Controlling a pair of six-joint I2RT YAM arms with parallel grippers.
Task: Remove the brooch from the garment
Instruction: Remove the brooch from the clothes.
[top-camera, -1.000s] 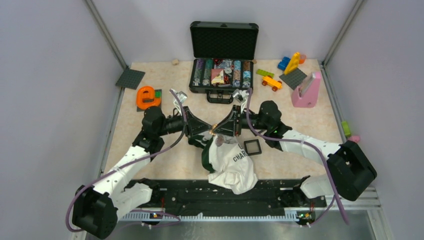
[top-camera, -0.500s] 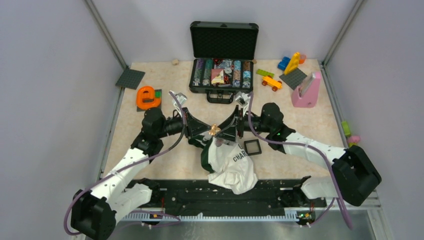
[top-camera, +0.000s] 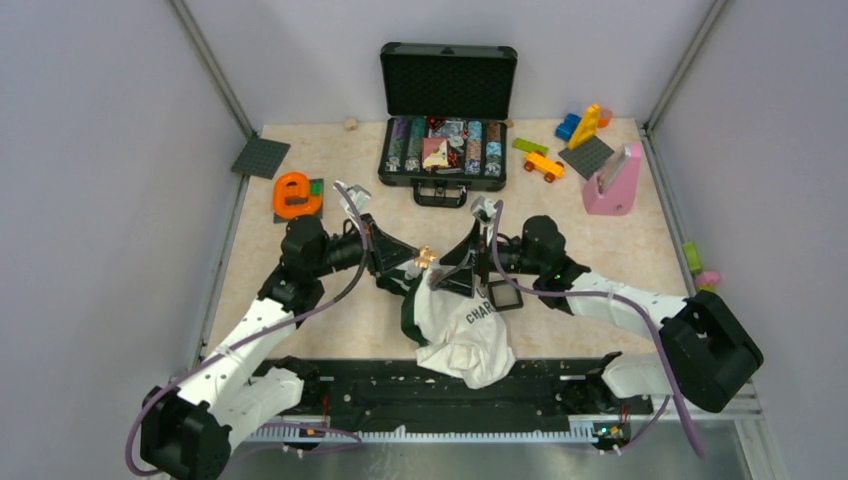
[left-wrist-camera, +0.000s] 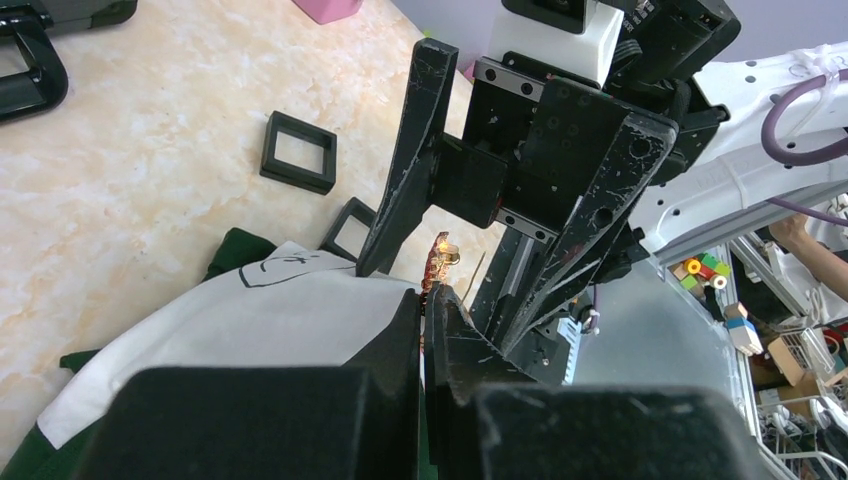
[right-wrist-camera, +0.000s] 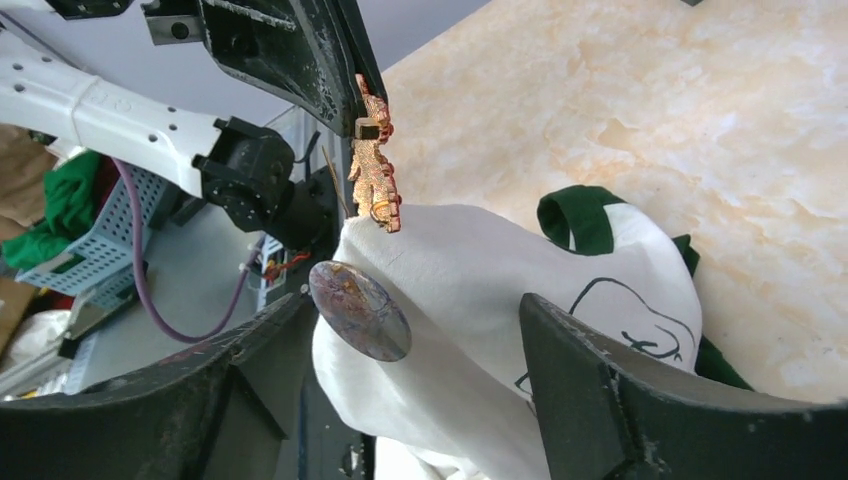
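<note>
Beige marbled tabletop (top-camera: 330, 160) is seen from above, and near its middle a white and green garment (top-camera: 465, 330) is heaped, with an open black case (top-camera: 447, 85) lying at 12 o'clock from it and an orange letter "e" (top-camera: 290, 194) at 10 o'clock. At the heap's 11 o'clock corner the fabric is raised into a peak, and the small orange-red brooch (right-wrist-camera: 373, 170) is pinched between the closed fingers of the left gripper (left-wrist-camera: 428, 305), its lower tip just meeting that peak. The right gripper (right-wrist-camera: 410, 315) is spread wide around the raised cloth, with a round iridescent disc (right-wrist-camera: 360, 310) seen on the fabric between its fingers.
</note>
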